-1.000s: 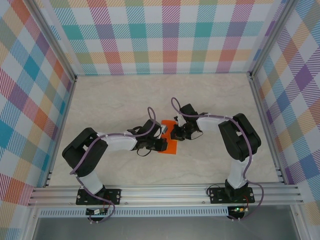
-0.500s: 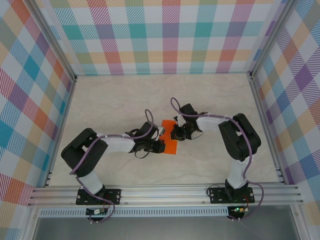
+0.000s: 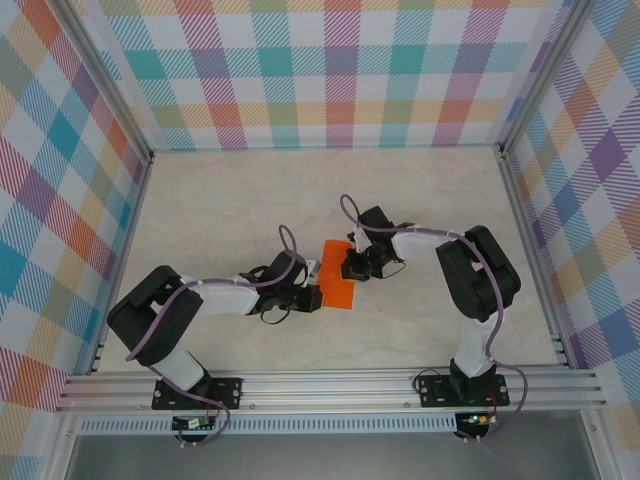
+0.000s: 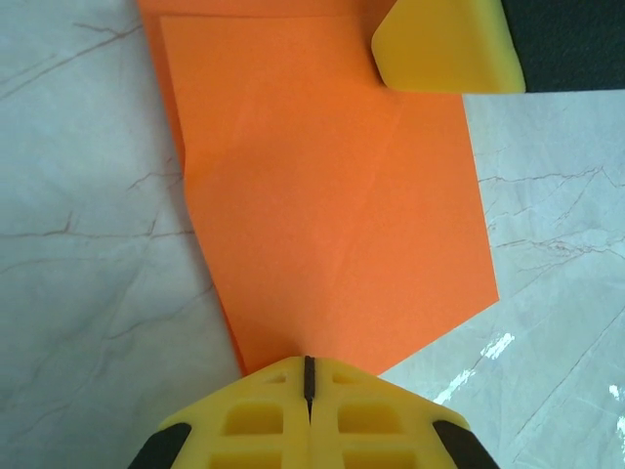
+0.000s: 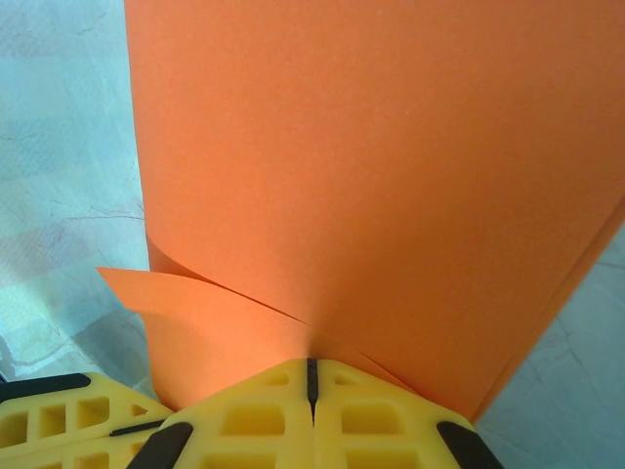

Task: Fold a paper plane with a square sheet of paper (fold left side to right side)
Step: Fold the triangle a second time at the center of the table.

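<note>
At mid-table: the orange paper lies partly folded on the table, between the two arms.
Left gripper: clenched, with its tips at the paper's near left corner. Whether it pinches the paper or only presses it down, I cannot tell.
Right gripper: clenched on the paper's right edge, where the layers meet at its tips.
Risk, tearing: if the right gripper swings its flap while the left one pins hard, the thin sheet could rip or crumple between them.
Risk, crooked crease: the lower layer could slide on the smooth table as the flap comes over.
Left wrist view: the paper lies flat with faint creases, and a finger of the right gripper sits on its far corner.
Right wrist view: a flap stands up and curls, and a lower layer splays out beside it.
Top view: the arms' reach is plain, but the grippers hide much of the paper.
</note>
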Robot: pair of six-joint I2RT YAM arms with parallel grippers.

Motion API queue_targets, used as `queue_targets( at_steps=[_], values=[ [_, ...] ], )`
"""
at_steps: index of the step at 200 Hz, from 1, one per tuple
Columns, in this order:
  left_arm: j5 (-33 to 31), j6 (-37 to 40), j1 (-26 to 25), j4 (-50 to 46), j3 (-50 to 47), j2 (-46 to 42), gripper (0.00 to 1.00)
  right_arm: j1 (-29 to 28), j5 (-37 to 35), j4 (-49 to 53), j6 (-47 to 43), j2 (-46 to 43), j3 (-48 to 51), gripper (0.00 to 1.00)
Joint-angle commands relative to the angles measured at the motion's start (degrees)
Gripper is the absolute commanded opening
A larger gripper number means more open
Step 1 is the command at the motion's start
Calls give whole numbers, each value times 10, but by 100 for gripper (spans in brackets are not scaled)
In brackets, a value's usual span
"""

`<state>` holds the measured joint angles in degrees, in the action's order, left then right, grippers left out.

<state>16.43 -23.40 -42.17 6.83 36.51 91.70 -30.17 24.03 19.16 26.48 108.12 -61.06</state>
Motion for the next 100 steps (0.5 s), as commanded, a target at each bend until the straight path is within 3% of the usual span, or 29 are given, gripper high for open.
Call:
queue_targets(
  at_steps=[1, 67, 100],
  values=[
    [-20, -14, 10, -56, -37, -7, 0, 1, -45, 34, -11, 24, 1, 5],
    [-37, -16, 19, -76, -59, -45, 0, 1, -35, 24, -10, 20, 4, 5],
    [-17, -17, 44, -86, -59, -75, 0, 2, -7, -34, 3, -10, 24, 8]
  ],
)
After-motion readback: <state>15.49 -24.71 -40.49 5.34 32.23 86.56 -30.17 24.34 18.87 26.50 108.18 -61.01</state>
